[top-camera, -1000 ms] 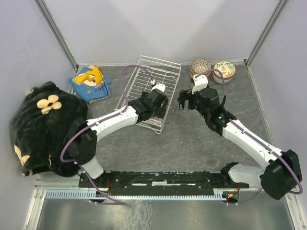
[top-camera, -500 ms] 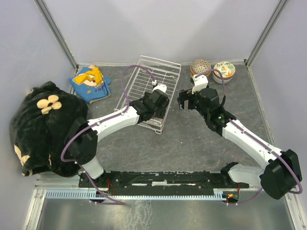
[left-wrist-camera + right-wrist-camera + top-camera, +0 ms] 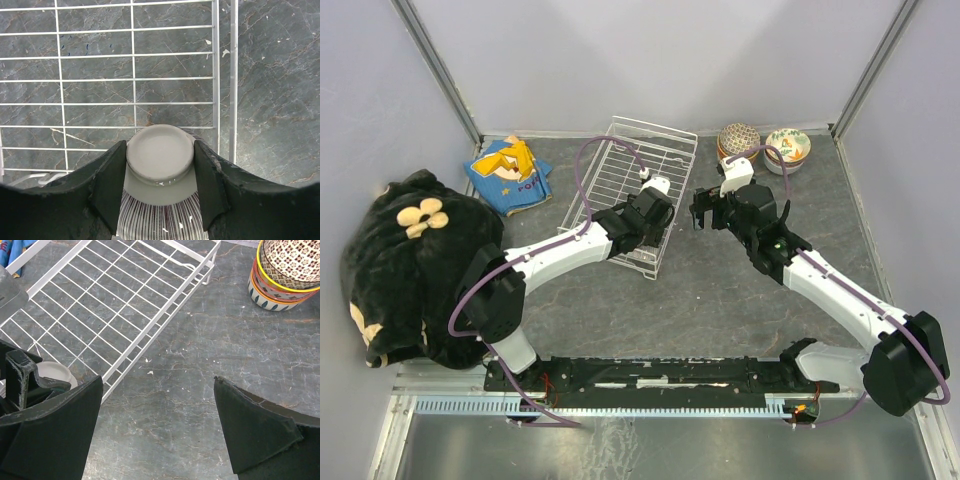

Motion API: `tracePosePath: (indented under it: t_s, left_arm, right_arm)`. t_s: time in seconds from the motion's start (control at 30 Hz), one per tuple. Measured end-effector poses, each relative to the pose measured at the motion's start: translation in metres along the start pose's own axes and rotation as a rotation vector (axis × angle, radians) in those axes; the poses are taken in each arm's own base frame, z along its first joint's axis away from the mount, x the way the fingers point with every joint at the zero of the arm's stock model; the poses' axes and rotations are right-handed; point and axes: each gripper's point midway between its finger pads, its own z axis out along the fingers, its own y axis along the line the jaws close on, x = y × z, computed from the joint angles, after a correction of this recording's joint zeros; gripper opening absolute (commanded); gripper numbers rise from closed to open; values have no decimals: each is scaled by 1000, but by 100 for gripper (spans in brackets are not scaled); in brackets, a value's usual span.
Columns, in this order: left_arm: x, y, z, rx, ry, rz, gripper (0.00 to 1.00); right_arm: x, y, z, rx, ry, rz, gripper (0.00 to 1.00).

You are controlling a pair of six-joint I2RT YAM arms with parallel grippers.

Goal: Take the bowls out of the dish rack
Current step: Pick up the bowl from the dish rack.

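The left gripper [image 3: 160, 146] is clamped on the sides of an upturned striped bowl [image 3: 159, 165]; its fingers have been drawn in from a wider gap one second earlier. The bowl is located at the 5 o'clock corner of the dish rack [image 3: 620, 165]. The right gripper [image 3: 157, 380] is held spread apart, unchanged, at the rack's 3 o'clock. Stacked bowls [image 3: 738, 140] are seen at its 1 o'clock.

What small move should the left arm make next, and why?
Probably lift straight up: the left gripper has its fingers against both sides of the upturned striped bowl, which sits in the dish rack beside its wall.
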Motion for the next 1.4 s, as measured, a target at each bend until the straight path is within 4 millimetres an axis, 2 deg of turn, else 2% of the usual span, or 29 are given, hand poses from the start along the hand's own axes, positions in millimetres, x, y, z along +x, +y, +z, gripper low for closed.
tracePosePath:
  t_s: [0.77, 1.4]
  left_arm:
    - [-2, 0, 0, -4, -3, -1, 40]
    - [-4, 5, 0, -32, -14, -2, 39]
  right_arm:
    - [-1, -1, 0, 1, -4, 2, 100]
    - [0, -2, 1, 0, -3, 4, 100]
